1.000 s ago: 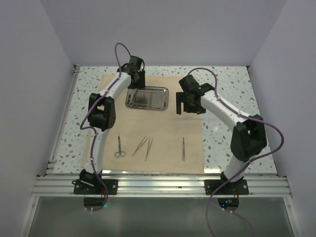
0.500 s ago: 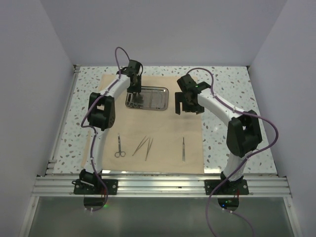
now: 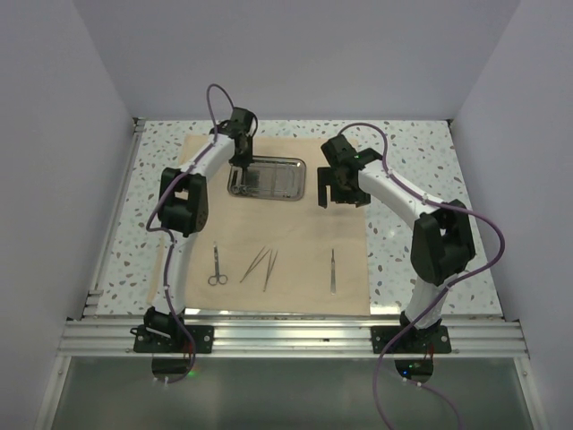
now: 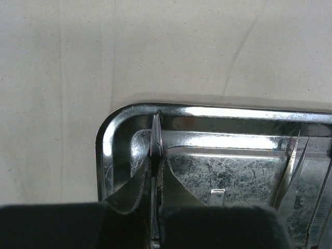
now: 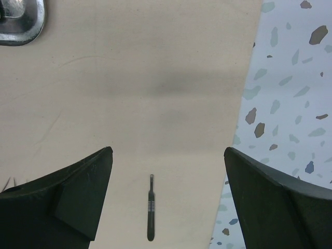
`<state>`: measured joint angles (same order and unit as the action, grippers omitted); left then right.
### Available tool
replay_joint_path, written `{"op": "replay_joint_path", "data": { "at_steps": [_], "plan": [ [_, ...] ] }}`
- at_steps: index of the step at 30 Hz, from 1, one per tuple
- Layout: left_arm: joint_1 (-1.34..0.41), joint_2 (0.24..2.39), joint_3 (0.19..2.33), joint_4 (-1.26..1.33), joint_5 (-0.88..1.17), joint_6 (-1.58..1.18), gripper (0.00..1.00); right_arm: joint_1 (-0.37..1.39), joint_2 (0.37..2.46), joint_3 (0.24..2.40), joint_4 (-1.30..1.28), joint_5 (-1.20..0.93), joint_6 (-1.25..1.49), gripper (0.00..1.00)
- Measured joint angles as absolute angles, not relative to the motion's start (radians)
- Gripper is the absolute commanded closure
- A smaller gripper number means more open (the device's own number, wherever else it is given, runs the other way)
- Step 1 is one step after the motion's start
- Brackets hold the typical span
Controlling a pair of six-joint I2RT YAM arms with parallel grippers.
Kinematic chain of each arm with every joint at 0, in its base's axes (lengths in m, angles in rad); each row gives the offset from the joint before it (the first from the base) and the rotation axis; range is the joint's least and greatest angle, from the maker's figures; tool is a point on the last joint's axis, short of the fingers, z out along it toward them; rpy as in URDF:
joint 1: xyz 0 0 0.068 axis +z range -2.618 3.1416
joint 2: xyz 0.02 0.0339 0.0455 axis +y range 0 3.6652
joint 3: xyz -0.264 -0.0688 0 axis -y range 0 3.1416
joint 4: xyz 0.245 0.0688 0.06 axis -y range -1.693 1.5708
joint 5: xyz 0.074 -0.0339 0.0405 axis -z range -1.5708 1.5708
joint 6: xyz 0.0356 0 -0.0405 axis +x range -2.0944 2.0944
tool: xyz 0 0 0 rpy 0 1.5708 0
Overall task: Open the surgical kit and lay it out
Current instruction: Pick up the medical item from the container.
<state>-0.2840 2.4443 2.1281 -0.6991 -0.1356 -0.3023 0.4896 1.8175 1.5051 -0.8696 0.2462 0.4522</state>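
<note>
Low in the frame, scissors, tweezers and scalpel lie on the beige cloth wrap; higher up, the left gripper reaches down into the steel tray, clenched on a thin tool; the right gripper hangs spread wide just right of the tray

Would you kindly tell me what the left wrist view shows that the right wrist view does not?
Left wrist only: the left claw shut on a thin metal tool inside the shiny rectangular steel tray. Right wrist only: the open right claw, a slim dark scalpel-like tool, the speckled table. Both: the beige cloth wrap and a tray corner.
</note>
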Motion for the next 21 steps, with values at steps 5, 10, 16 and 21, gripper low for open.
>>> {"op": "replay_joint_path", "data": {
  "at_steps": [5, 10, 16, 21],
  "plan": [
    [-0.281, 2.444, 2.152, -0.717, -0.144, -0.301, 1.0, 0.49, 1.818, 1.505, -0.869, 0.246, 0.453, 0.08],
    [-0.28, 2.433, 2.193, -0.723, -0.15, -0.295, 1.0, 0.49, 1.817, 1.501, -0.867, 0.245, 0.453, 0.08],
    [-0.279, 2.362, 2.168, -0.729, -0.149, -0.295, 1.0, 0.49, 1.812, 1.481, -0.861, 0.244, 0.453, 0.08],
    [-0.278, 2.298, 2.101, -0.72, -0.131, -0.298, 0.95, 0.49, 1.804, 1.452, -0.855, 0.236, 0.455, 0.08]
  ]
}}
